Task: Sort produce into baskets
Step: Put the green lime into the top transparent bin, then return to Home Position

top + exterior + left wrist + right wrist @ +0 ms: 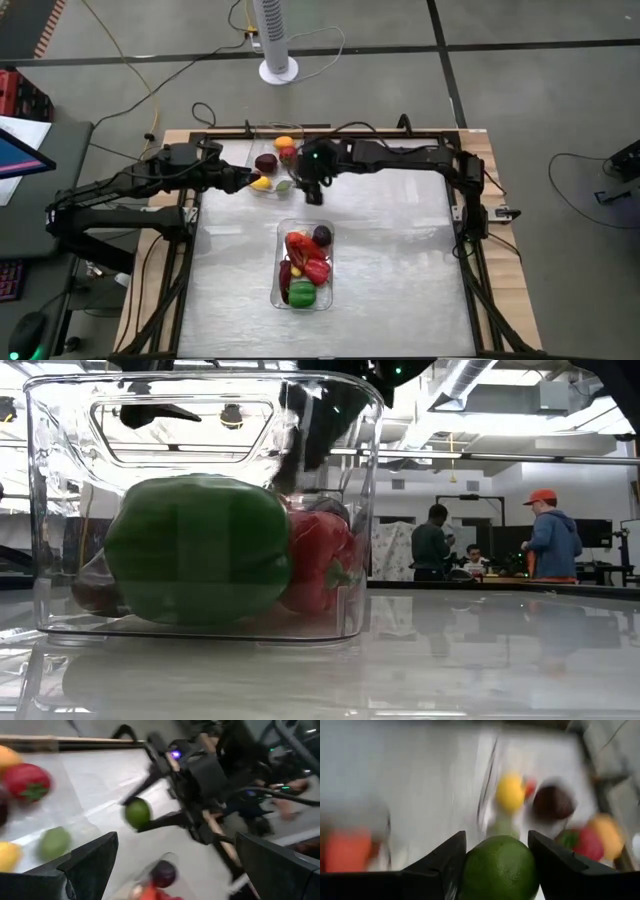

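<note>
Grey worktop (400,260) with a wood border, concrete floor around it, white fan base (278,68) at top centre of the high frame. Two clear baskets: near basket (281,296) at lower centre holds a green pepper (198,550), red peppers (318,560) and a dark plum (321,235); far basket (253,152) at upper centre holds a plum (265,163), an orange-yellow piece (284,143), a tomato (26,781) and a lemon (261,184). Right tool (312,190) sits just right of the far basket, clenched on a green lime (500,866); lime fills the gap between both fingers in the right wrist frame. Left tool (243,178) is at the far basket's left edge beside the lemon, fingers spread, nothing between them. Low frame: people stand at benches in the right background.
</note>
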